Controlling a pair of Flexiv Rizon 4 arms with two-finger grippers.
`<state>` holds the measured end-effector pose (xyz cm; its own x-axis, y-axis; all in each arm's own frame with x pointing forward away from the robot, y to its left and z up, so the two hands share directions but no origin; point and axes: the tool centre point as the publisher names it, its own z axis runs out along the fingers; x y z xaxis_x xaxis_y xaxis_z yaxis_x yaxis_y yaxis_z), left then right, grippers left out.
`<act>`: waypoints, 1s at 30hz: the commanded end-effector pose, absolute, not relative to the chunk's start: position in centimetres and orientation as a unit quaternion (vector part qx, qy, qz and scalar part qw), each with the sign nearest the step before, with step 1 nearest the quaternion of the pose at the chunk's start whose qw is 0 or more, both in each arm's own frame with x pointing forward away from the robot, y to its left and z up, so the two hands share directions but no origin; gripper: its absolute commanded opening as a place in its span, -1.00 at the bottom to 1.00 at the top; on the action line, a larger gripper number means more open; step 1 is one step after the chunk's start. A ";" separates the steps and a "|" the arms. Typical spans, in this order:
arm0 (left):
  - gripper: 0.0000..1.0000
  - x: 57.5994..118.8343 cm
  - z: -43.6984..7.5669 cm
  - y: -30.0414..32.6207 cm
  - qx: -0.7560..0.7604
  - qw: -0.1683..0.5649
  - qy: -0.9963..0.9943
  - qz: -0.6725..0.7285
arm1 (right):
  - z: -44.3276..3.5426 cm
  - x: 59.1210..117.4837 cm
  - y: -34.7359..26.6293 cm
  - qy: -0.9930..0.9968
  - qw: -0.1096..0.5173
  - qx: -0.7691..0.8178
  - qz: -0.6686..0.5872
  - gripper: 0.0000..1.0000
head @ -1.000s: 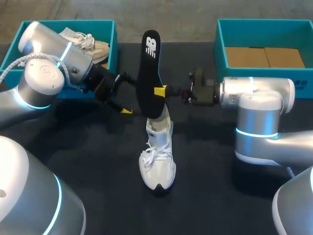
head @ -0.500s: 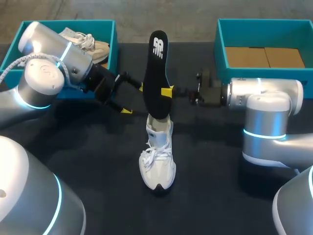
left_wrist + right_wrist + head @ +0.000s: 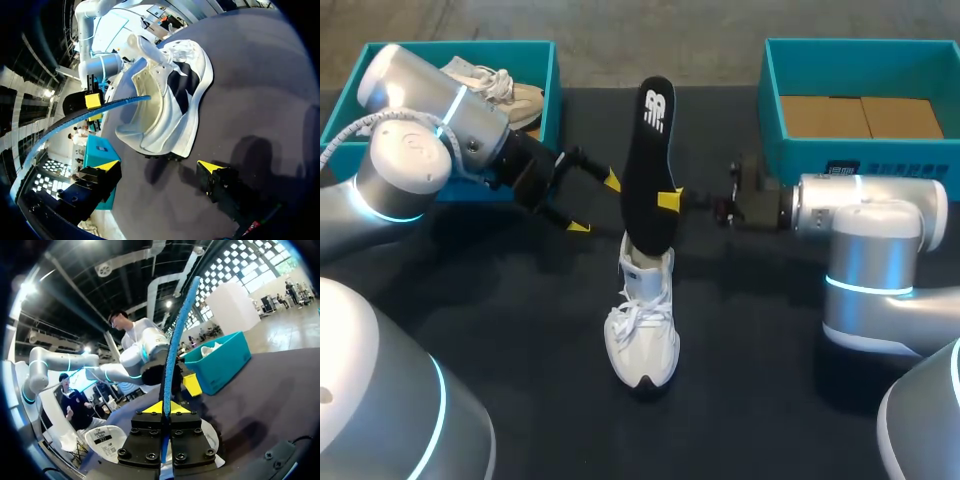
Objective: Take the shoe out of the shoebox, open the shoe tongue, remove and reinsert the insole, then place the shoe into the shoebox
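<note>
On the black tabletop, near its middle, a white shoe sits on its sole with the toe pointing toward the robot. A black insole stands up tall out of the shoe. Its low end is inside the shoe's opening and its top end is high above it. The right fingers pinch the insole from both sides, about a third of the way up. From the right wrist, the insole looks like a thin blue edge that rises from between the two yellow tips of the right fingers. The left fingers are spread wide and hold nothing. They hang just beside the insole, on its left, and do not touch it. From the left wrist, the shoe lies ahead of the open left fingers, and its cream inside shows. The insole curves past it as a blue line. At the far left of the tabletop is a teal left box with another pale shoe in it. At the far right is a teal right box with a brown cardboard bottom.
</note>
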<state>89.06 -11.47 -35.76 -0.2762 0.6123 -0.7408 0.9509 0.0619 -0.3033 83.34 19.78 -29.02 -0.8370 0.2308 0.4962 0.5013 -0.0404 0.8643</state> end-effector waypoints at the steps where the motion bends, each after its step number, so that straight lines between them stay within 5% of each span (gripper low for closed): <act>1: 1.00 89.1 -35.8 -11.5 0.562 0.216 0.696 -0.392 | -29.4 82.7 19.6 -0.683 0.098 -0.271 -0.671 -1.00; 30: 1.00 89.1 -35.8 -11.5 0.562 0.216 0.696 -0.392 | -28.4 83.6 20.7 -0.685 0.097 -0.245 -0.679 -1.00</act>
<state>89.07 -11.47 -35.76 -0.2762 0.6123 -0.7408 0.9509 0.0620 -0.3032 83.24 20.30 -28.12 -0.8605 0.2089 0.4646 0.4662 -0.0446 0.8836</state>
